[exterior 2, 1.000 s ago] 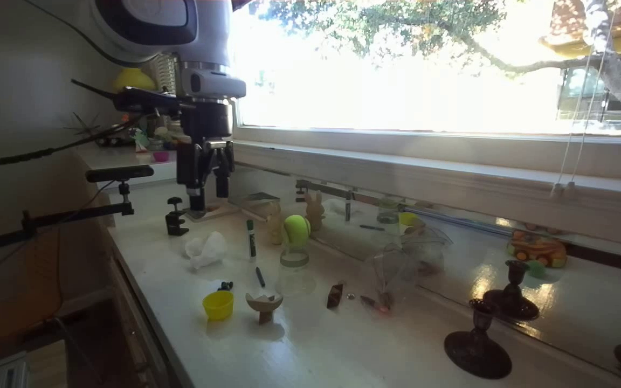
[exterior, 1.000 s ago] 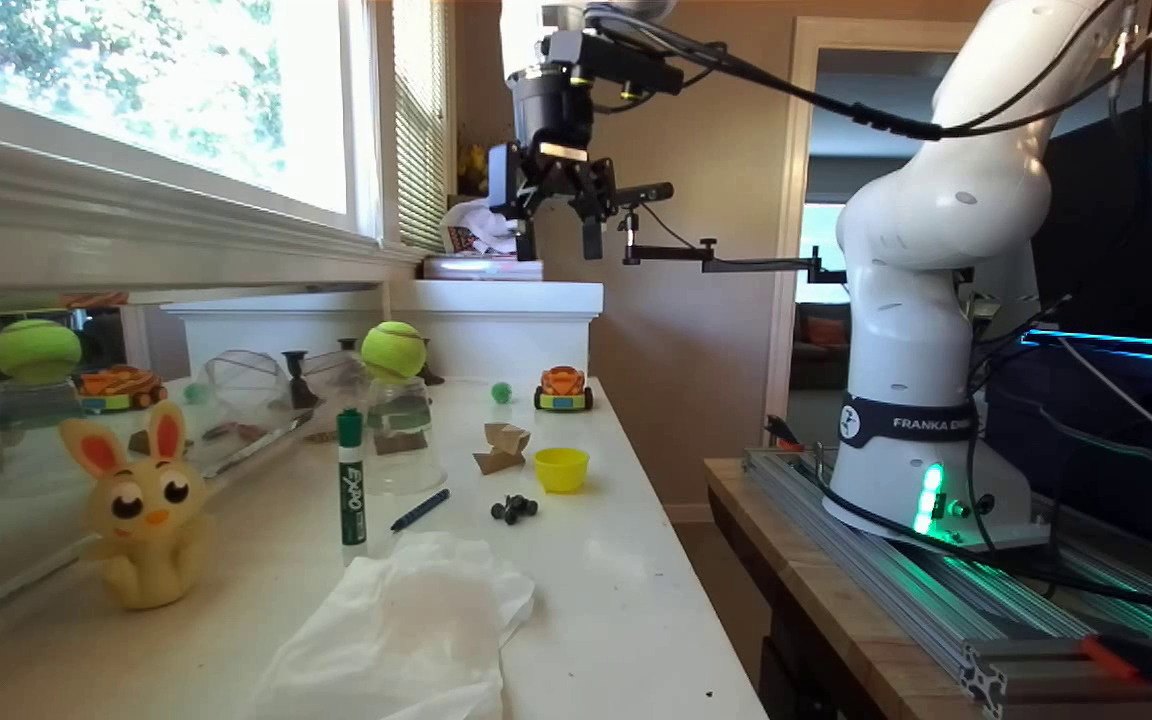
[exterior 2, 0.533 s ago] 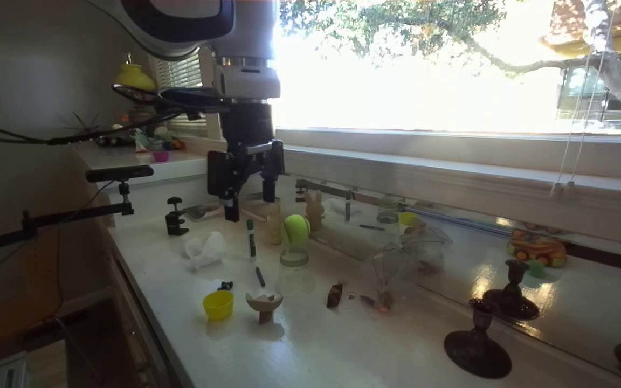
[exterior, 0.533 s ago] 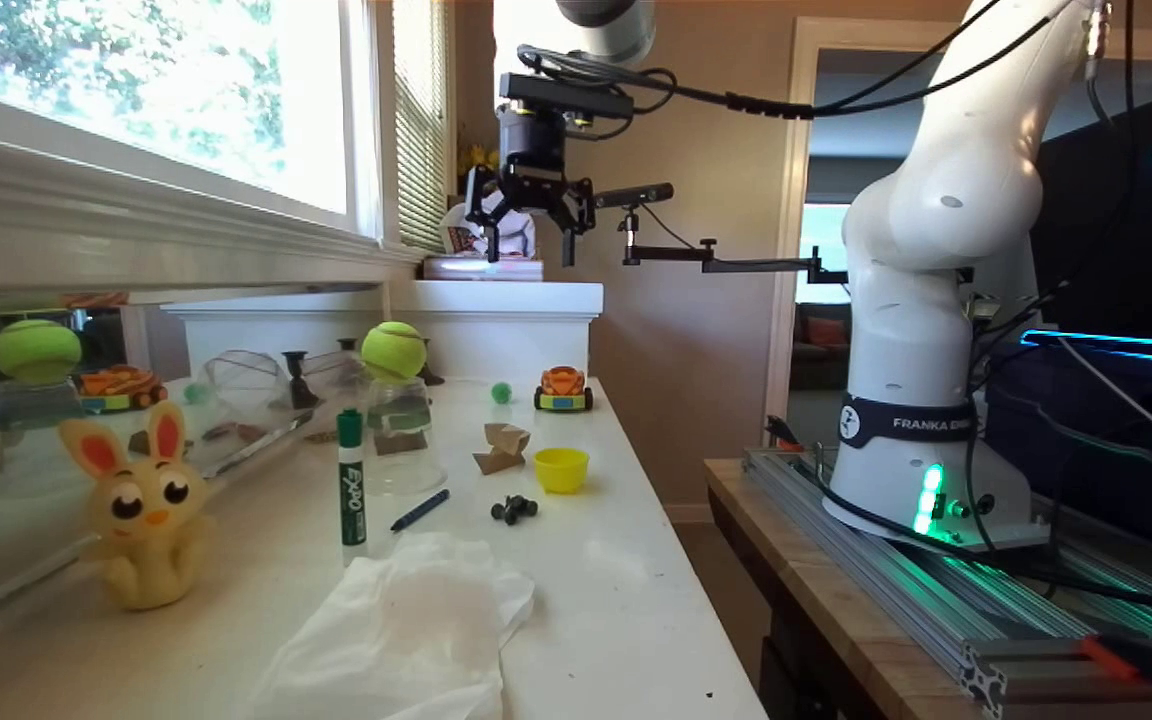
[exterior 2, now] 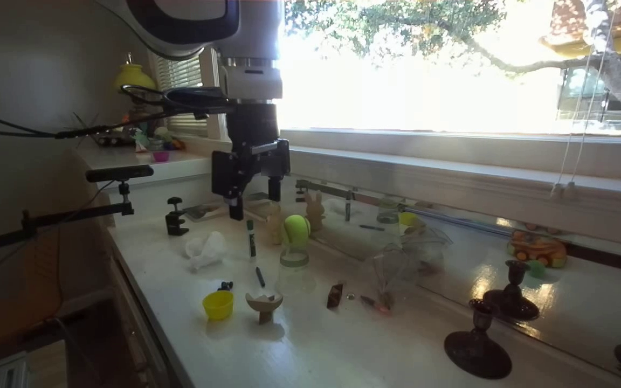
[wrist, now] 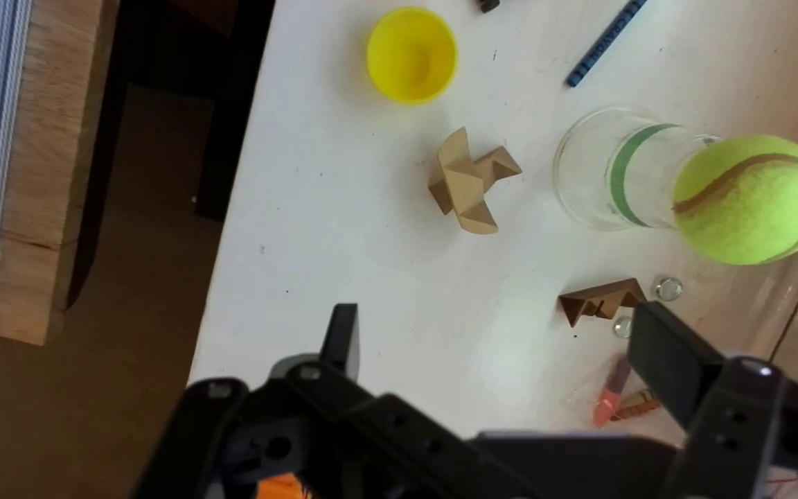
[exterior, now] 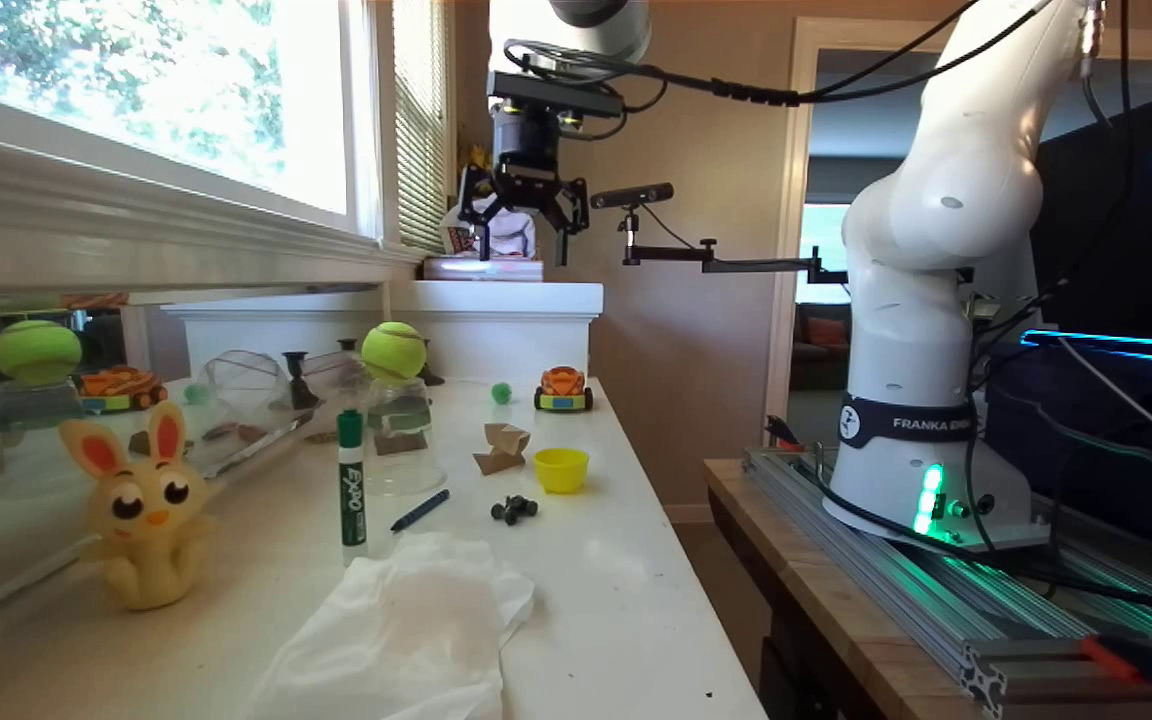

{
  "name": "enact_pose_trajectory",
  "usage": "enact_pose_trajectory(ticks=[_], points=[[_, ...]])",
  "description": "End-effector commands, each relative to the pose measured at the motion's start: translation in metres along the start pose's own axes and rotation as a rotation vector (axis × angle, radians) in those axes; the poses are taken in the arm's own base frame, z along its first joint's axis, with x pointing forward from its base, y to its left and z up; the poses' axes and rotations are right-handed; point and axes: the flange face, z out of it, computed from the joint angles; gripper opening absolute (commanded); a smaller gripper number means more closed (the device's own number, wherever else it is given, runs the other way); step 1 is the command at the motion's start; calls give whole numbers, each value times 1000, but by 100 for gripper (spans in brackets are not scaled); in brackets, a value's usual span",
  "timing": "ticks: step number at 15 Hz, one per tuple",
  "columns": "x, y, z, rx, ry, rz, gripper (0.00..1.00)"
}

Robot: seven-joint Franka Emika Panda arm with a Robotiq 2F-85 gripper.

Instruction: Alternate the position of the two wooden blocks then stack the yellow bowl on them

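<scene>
Jaws apart, nothing between them, well above the glossy white worktop (wrist: 316,229). Just above centre in the wrist frame, seemingly stacked crosswise: pale tan notched wooden upper block (wrist: 465,186) on tan wooden lower block (wrist: 499,166). Round yellow bowl (wrist: 411,55) at top centre, near the stack, not on it. My read: pre-grasp; swap probably not begun, though the stack alone can't prove it. Next: line up over upper block, descend, lift it off without toppling lower block. Room: bright window (exterior: 136,90) upper left in an exterior view, plain tan wall (exterior: 676,350) behind.
</scene>
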Motion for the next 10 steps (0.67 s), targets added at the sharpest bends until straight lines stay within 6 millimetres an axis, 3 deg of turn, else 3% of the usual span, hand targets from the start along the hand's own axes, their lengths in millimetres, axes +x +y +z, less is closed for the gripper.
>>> enact_pose_trajectory(ticks=[1, 6, 10], points=[[35, -5, 7, -18, 28, 51, 100], [121, 5, 16, -5, 84, 186, 100], [168, 0, 25, 45, 111, 234, 100]])
